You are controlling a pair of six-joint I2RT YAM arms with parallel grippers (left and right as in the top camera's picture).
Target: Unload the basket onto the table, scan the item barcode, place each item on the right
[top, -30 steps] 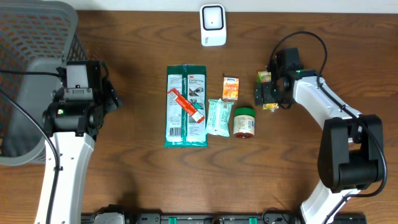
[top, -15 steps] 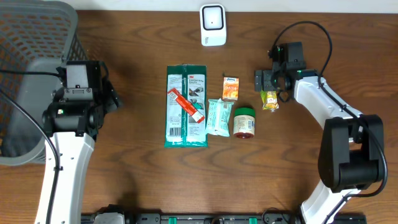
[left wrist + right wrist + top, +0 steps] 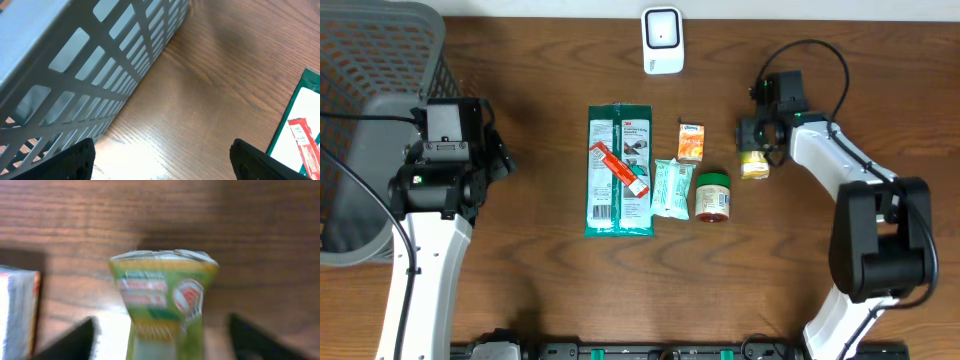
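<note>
Clock reference: overhead view, 12 o'clock at the top edge.
Right gripper (image 3: 161,342): open, one finger on each side of the yellow-green packet (image 3: 165,280), with bench showing in the gap on both sides.
Packet relative to right gripper: right between the fingertips, its crimped end pointing to 12 o'clock in the right wrist view; the picture is blurred, so I cannot tell whether a finger touches it.
Packet on the bench (image 3: 800,300): lies flat at the right side, directly under the right wrist.
Barcode: cannot be made out on the packet.
Orange carton (image 3: 691,142): near the packet, at 10 o'clock from it.
Jar with green lid (image 3: 712,196): near, at 8 o'clock from the packet.
Scanner (image 3: 662,40): white, at 11 o'clock from the packet, well apart, by the far edge.
Teal sachet (image 3: 672,187): just beside the jar, at its 9 o'clock.
Large green pack (image 3: 610,215): further toward 9 o'clock, with a red tube (image 3: 620,168) lying slantwise on it.
Left gripper (image 3: 165,165): open and empty, above bare bench.
Grey basket (image 3: 100,60): at 10 o'clock from the left gripper.
</note>
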